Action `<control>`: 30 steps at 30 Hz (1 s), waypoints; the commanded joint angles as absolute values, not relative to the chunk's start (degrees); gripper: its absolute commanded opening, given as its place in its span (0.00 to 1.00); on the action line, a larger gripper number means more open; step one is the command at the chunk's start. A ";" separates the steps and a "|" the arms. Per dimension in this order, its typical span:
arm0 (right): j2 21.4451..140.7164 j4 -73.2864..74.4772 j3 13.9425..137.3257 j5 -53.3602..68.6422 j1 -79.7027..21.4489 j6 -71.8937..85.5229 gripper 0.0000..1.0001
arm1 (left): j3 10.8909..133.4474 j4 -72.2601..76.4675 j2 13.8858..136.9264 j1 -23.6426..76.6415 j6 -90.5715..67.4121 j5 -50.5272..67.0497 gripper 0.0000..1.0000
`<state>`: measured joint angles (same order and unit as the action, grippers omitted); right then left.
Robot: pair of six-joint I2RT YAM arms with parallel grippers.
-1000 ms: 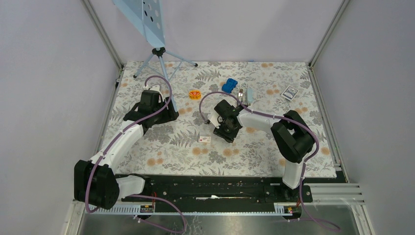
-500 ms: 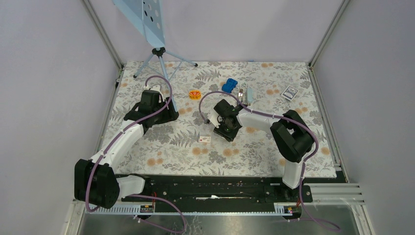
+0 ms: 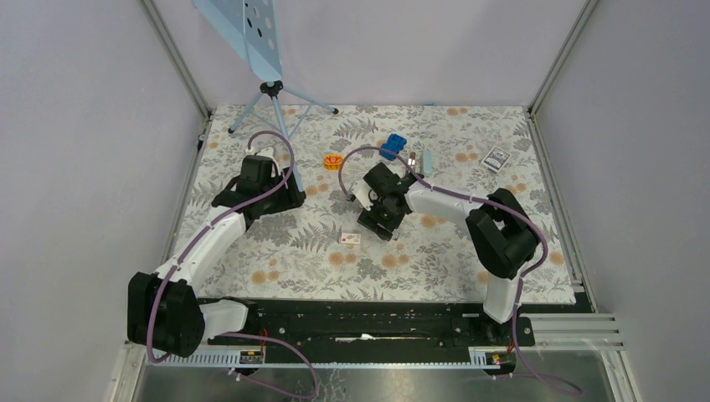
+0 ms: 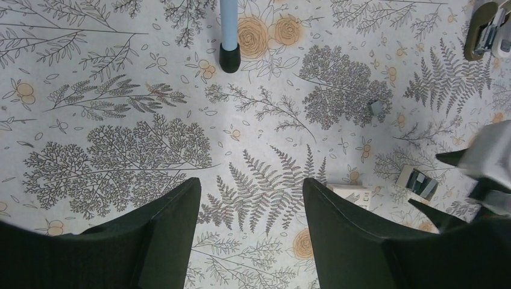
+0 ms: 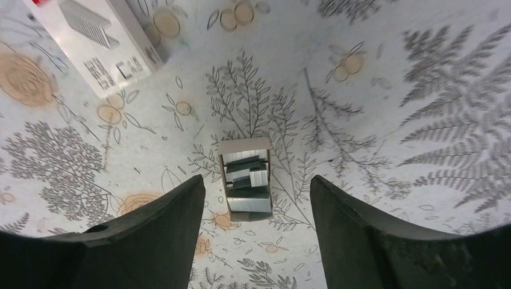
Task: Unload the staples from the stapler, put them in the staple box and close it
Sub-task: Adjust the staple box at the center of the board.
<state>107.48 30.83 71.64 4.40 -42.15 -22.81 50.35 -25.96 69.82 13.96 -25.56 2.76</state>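
A small open cardboard tray sits flat on the fern-and-rose printed tablecloth. The staples lie inside it: short, ribbed, silvery-grey metal strips, loosely stacked, some darker than others. The right gripper hangs straight above the tray, its smooth dark fingers spread wide to either side and gripping nothing. Near the tray lies a white staple box, rectangular and matte, printed in grey with a red mark at one corner. The left gripper stands wide apart and empty over bare cloth. The stapler, with bright metal showing, lies well apart from the tray.
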 commanded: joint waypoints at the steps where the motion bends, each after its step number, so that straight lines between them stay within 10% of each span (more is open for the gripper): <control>1: 101.14 28.85 75.31 5.49 -42.11 -19.80 0.72 | 49.92 -23.70 67.56 13.45 -26.19 1.87 0.67; 30: 107.56 32.89 70.44 -3.86 -45.83 -22.94 0.68 | 49.82 -23.03 67.95 12.83 -26.28 3.60 0.67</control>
<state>106.43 30.22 69.63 -0.93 -44.99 -21.93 50.04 -25.80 68.84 13.28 -25.80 2.79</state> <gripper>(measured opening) 0.695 0.673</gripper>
